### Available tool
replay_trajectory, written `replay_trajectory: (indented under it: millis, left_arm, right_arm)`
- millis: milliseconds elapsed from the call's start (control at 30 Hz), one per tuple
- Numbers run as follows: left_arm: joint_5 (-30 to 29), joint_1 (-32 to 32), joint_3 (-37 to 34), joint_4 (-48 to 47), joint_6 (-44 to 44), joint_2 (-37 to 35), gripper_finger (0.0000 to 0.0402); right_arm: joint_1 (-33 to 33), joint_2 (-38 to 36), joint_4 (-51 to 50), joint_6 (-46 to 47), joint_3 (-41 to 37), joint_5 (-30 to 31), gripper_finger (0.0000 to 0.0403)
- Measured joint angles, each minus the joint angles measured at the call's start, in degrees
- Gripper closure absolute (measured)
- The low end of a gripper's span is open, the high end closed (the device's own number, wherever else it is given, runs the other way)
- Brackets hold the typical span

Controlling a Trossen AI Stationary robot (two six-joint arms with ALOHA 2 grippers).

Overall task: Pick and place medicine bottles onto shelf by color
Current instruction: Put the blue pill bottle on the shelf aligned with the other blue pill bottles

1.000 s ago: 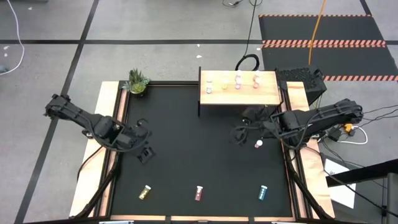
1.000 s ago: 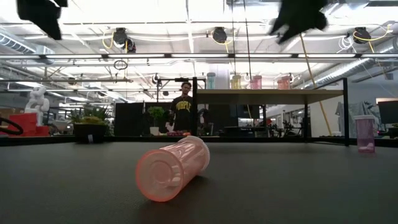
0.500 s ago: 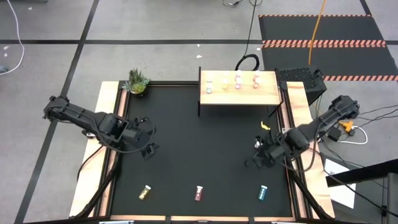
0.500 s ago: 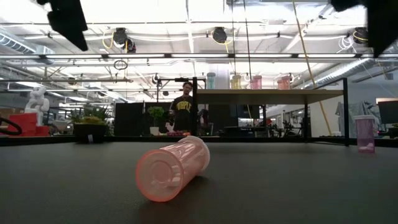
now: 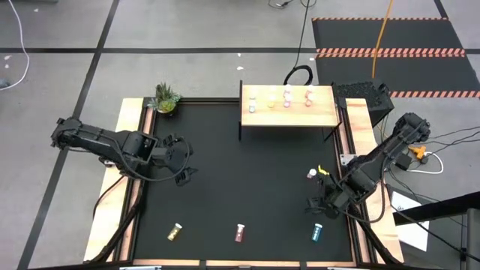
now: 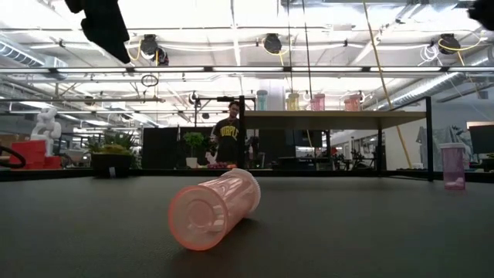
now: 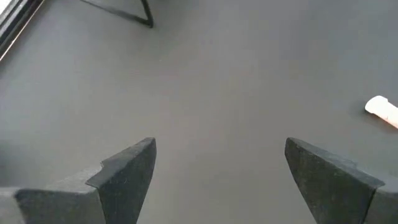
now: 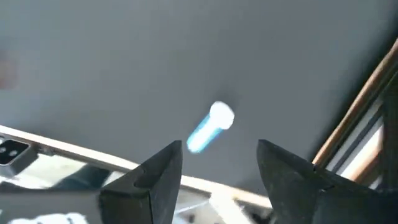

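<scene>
Since the teal bottle lies on its side near the table's front-right corner, right below the right gripper (fingers apart, holding nothing), a sloppy pinch could roll it toward the right rail. Plenty of open room mid-table; left gripper waits open near the left edge.

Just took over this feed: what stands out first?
About six small white-capped bottles stand on the pale wood shelf at the table's far edge. Three more lie along the near edge, and the open right gripper hovers above the teal one.
</scene>
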Motion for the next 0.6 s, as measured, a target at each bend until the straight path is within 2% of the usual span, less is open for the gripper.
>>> replay_trajectory:
  millis: [133,333,600]
  left_arm:
    - [0.1,0.7,0.0,0.0,-0.4,0.0,0.0046]
    - [0.1,0.7,0.0,0.0,1.0,0.0,0.0046]
    - [2.2,0.7,0.0,-0.2,5.4,0.0,0.0046]
  right_arm:
    - [2.7,2.7,5.1,8.3,0.0,-1.4,0.0202]
    - [2.5,10.0,10.5,8.8,0.0,-3.9,0.0202]
    - [2.1,15.1,23.7,11.6,0.0,-12.3,0.0202]
